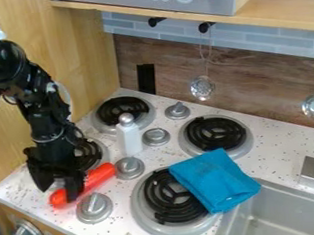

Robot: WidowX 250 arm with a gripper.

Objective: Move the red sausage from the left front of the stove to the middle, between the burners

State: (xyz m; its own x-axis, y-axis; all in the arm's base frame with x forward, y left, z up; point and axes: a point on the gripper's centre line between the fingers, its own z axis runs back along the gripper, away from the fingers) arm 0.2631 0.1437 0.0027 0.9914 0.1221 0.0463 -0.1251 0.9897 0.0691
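Lying partly behind one finger [74,185] of the spread end effector [58,193] is a red cylinder [99,176].

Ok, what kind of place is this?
Looks like a toy kitchen, stovetop section: coil burners set in a speckled counter, metal sink at lower right, slotted ladles hanging against the backsplash.

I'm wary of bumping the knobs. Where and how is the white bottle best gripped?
The white bottle is probably best gripped just below its round top, from straight above: it stands upright and slim, with stove knobs close by its base.
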